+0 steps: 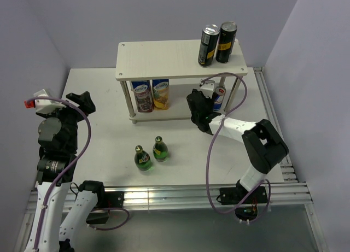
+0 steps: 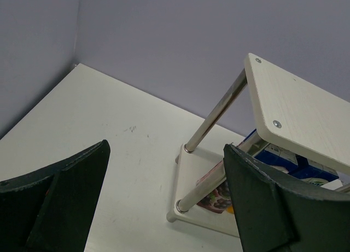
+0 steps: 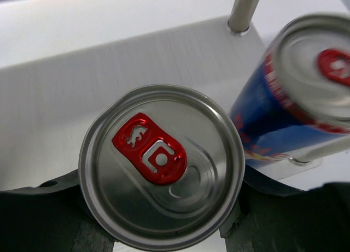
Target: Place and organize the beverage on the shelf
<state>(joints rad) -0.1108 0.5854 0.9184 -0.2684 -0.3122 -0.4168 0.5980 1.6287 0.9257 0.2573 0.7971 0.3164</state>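
Right hand [image 1: 200, 111], mine: closed snugly round one slim can [image 3: 161, 170], silver top and red tab facing up, my dark fingers [image 3: 38, 219] on either side of its body below the rim. The can is over the right end of the lower board [image 3: 82, 88] of the shelf [image 1: 164, 58], just beside the second slim can [image 3: 295, 99], blue and silver.

Left hand [image 1: 82, 101], mine: jaws wide apart, holding nothing, well left of the shelf.

Top board, right end: two black cans [image 1: 208, 45], upright.

Table [image 1: 98, 88], in front of the shelf: two green bottles [image 1: 143, 158], upright, side by side.

Black cans [image 1: 209, 45] atop shelf [image 1: 158, 58], bottles [image 1: 143, 158] in front
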